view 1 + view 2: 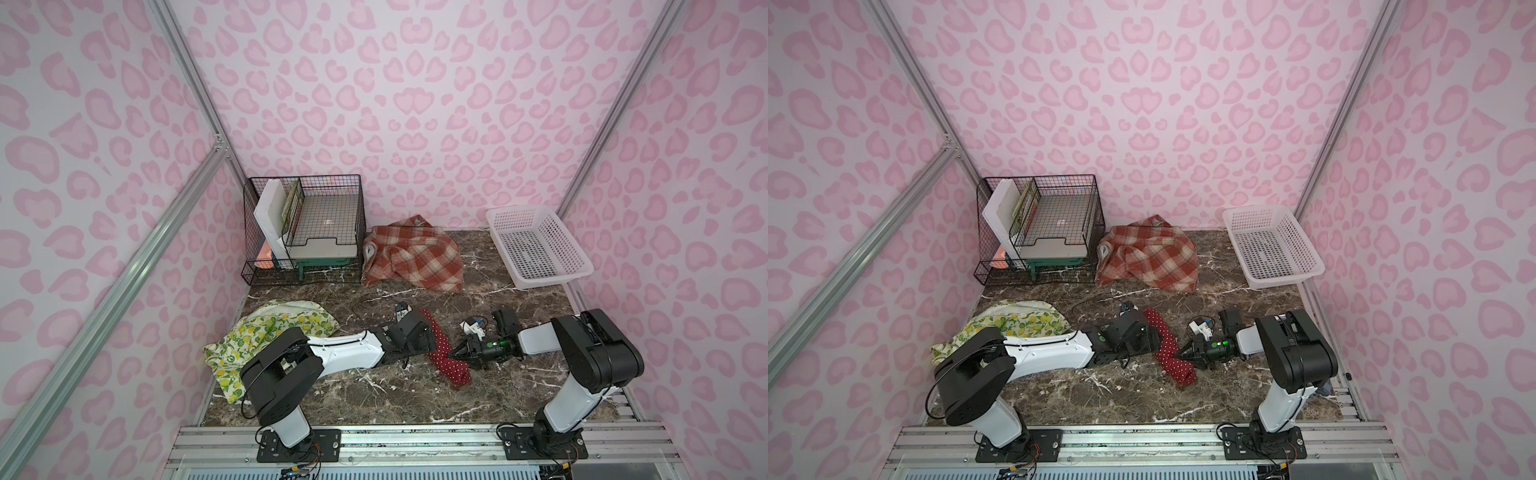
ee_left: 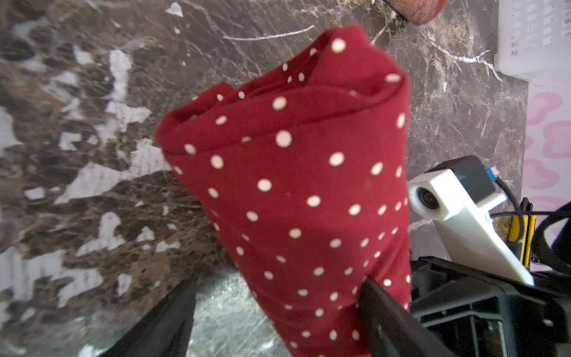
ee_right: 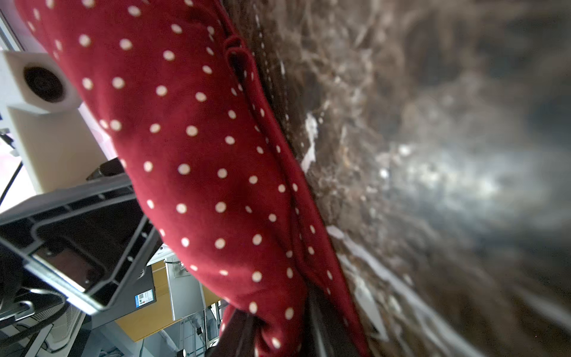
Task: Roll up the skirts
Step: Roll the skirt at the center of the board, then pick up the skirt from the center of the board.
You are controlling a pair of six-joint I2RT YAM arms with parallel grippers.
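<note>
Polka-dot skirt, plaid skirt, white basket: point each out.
polka-dot skirt (image 1: 441, 345), in a top view, middle of the red strip
plaid skirt (image 1: 413, 255), in a top view, centre of the crumpled cloth
white basket (image 1: 530, 249), in a top view, bare perforated floor

Both top views look steeply down from high above the near edge toward the far wall, covering the whole surface. Each wrist camera sits very close to the polka-dot skirt, from opposite sides; all four views share it.
</note>
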